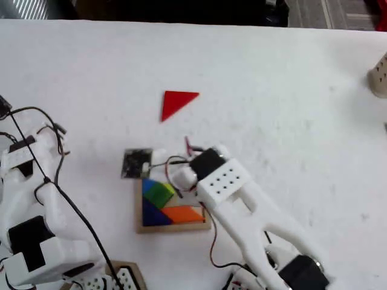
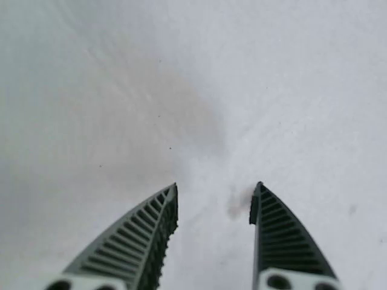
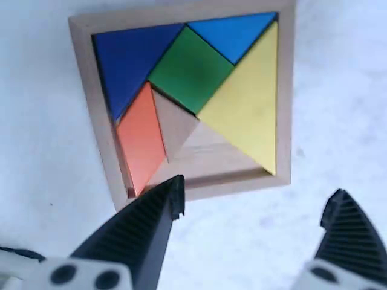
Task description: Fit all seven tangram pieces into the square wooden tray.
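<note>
The square wooden tray holds a dark blue triangle, a light blue triangle, a green square, a large yellow triangle and an orange piece. A triangular patch of bare wood shows between them. My right gripper is open and empty, just outside one edge of the tray. A red triangle lies alone on the table beyond the tray. The right arm covers the tray's right side. My left gripper is open over bare white table.
The left arm sits folded at the table's left edge, with black cables running along it. A beige holed object stands at the far right edge. The white table spreads wide around the red triangle.
</note>
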Controlling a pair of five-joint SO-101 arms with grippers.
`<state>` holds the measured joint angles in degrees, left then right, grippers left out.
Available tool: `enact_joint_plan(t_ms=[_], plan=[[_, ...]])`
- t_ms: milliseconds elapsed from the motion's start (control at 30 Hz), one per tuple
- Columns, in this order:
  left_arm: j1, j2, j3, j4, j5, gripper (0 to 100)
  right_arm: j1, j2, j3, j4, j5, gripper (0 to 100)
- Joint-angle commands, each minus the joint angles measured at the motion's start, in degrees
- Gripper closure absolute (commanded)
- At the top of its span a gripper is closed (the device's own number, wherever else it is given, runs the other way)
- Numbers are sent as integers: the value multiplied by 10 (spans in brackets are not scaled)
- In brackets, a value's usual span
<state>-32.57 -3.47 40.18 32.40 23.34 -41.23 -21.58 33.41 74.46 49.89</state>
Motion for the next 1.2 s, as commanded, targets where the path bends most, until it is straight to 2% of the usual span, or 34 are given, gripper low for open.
enact_joint_plan(t_ms=[0,167,333,433,500,567,700,833,967,1167], plan=[[21,-4,-17,-8,-6,797,54,-84,22,18,-69,651],[45,-4,-14,-7,-62,797,79,-117,90,-27,-167,682],[96,-8,-4,29,-109,801,135,-120,158,-125,-316,878],[118,-8,-10,49,-143,897,166,-120,187,-181,-393,987],[120,-8,-10,47,-160,992,173,-119,196,-208,-403,953],[120,-8,-10,48,-163,949,172,-119,203,-226,-419,892],[120,-8,-10,47,-164,979,160,-113,215,-255,-472,797],[120,-8,-10,46,-164,977,159,-59,215,-287,-476,805],[120,-8,-11,46,-164,977,107,14,214,-335,-476,804],[120,-8,-11,46,-164,977,88,52,178,-312,-476,804]])
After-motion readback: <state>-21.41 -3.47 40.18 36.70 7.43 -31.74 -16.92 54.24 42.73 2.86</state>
